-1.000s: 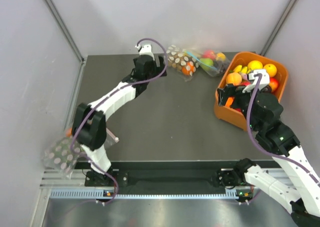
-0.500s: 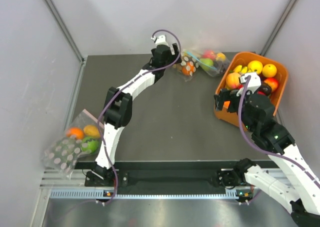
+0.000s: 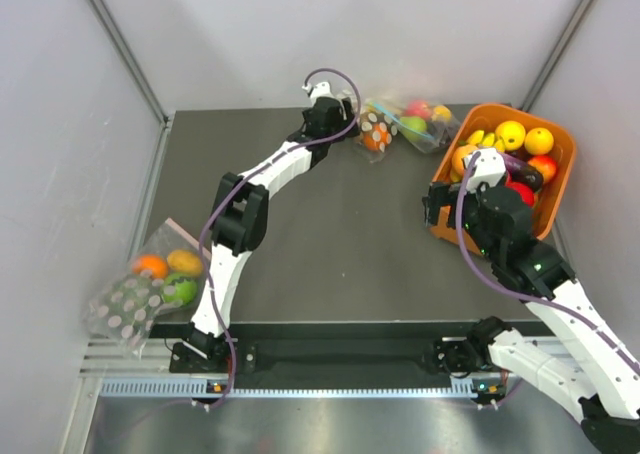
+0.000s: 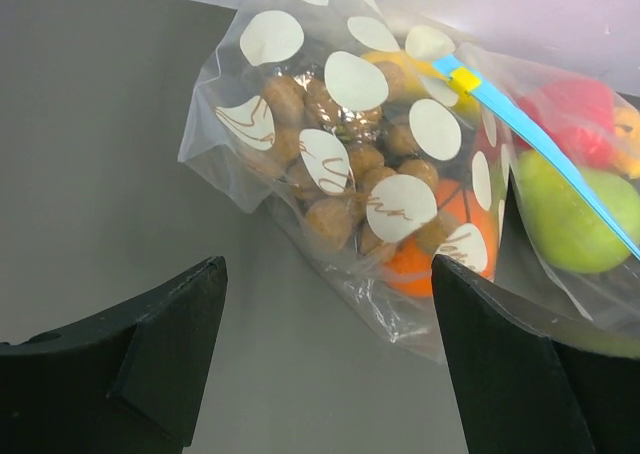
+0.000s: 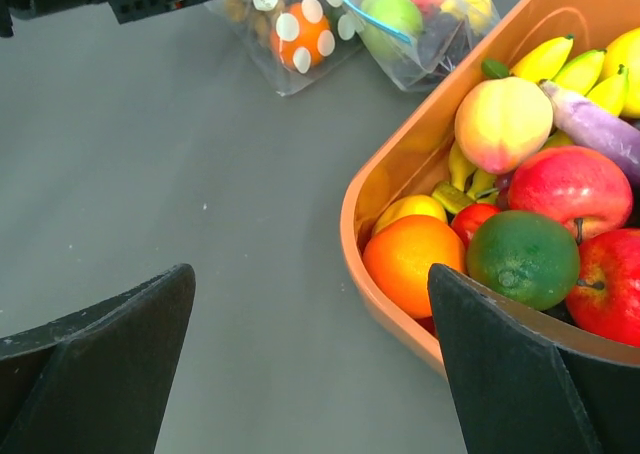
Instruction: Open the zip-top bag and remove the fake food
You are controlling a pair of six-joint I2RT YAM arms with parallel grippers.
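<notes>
Reaching stage, I judge: left tool [image 4: 328,266], wide and empty, faces zip-top bag [image 4: 350,79] at 12 o'clock on the table [image 3: 330,239], fake food [image 4: 330,219] inside. Right tool [image 5: 310,274] wide, idle. Next: pinch bag's rim.

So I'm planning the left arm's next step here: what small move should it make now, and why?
Probably ease the left gripper forward onto the near edge of the polka-dot bag, then close. Its jaws stand open and the bag lies just ahead between them, not yet gripped, with the brown berries and orange ball inside. The blue-zip bag lies right against it, so aim at the dotted part.
</notes>
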